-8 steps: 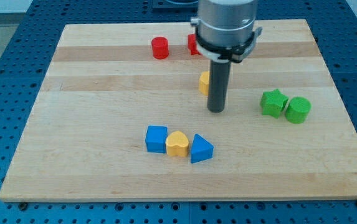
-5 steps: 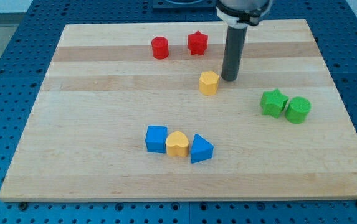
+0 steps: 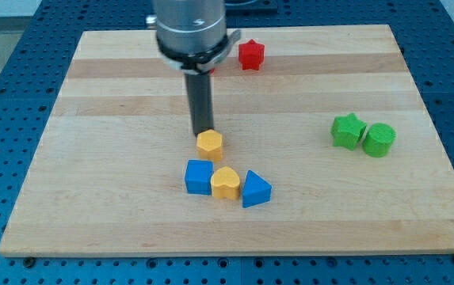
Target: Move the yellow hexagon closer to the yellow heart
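The yellow hexagon point(image 3: 209, 145) sits on the wooden worktop point(image 3: 116, 190) just above the yellow heart point(image 3: 226, 183), slightly to the view's left of it, with a thin strip of bare wood between the 2. My tip point(image 3: 203, 132) stands at the hexagon's top edge, touching it or very nearly so, on the side away from the heart; this end effector is a plain rod with nothing to open or close, so it grips nothing and can only shove. The hexagon looks like a small, stiff, light block with a flat base, so I judge it will slide easily on the smooth wood and may spin or slip sideways if pressed off centre; the place to bear on is the middle of its top-facing side, pushing toward the view's bottom and a touch right. It is squat with no real long axis, its flat face up. The heart is flanked by a blue cube point(image 3: 199, 176) at its left and a blue triangular block point(image 3: 255, 190) at its right, both touching or almost touching it, so an over-long push could disturb that row.
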{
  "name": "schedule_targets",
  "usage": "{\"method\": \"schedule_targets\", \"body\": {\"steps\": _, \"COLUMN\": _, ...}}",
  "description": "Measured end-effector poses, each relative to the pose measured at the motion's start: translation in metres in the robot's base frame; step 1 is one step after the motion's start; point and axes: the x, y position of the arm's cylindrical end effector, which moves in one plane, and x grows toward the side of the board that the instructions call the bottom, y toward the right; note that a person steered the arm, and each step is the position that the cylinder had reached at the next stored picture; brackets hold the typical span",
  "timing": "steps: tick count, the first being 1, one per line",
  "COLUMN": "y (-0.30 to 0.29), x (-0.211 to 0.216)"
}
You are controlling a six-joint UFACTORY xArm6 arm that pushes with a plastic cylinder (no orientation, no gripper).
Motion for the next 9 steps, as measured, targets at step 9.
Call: {"method": "schedule_targets", "body": {"steps": 9, "y": 0.008, "x": 0.022}}
